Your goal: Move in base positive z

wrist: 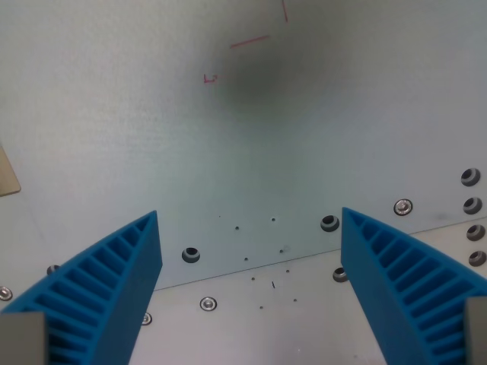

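My gripper (249, 220) is open with nothing between its two blue ribbed fingers, one at the wrist view's left (106, 293) and one at the wrist view's right (399, 285). They hang above a pale grey metal table plate (243, 152). No object lies between the fingers. A soft dark shadow (259, 80) falls on the plate ahead of the gripper.
The plate has several screw holes and bolts, such as one (191, 254) and another (329, 223). A seam (251, 268) runs across between two panels. Thin red marks (249, 41) are drawn at the top. A tan corner (7, 175) shows at the left edge.
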Controlling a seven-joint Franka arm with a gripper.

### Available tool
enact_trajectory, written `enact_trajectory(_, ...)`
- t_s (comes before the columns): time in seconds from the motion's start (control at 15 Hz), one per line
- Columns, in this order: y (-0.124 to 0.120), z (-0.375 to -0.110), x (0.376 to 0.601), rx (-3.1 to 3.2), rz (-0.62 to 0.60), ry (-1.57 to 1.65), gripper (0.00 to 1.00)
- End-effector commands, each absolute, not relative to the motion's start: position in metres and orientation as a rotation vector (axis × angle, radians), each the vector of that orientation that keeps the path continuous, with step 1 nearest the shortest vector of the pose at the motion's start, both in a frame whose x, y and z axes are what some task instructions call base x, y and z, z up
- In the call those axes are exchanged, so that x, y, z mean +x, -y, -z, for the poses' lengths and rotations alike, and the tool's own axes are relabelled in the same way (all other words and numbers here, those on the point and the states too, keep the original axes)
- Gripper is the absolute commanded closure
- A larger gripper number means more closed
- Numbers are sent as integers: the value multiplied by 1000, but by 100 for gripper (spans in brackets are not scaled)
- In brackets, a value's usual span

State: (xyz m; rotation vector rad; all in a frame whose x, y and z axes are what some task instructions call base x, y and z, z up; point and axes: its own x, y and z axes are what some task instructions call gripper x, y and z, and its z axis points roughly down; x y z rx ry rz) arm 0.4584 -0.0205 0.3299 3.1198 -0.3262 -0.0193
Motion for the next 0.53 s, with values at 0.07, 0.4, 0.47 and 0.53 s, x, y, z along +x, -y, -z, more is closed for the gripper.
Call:
enact_trajectory(0.07,21,-338,458,3120,10,327,0)
enact_trajectory(0.4,21,-363,458,3120,10,327,0)
enact_trajectory(0.47,21,-368,458,3120,10,327,0)
enact_trajectory(0.53,21,-373,458,3120,10,327,0)
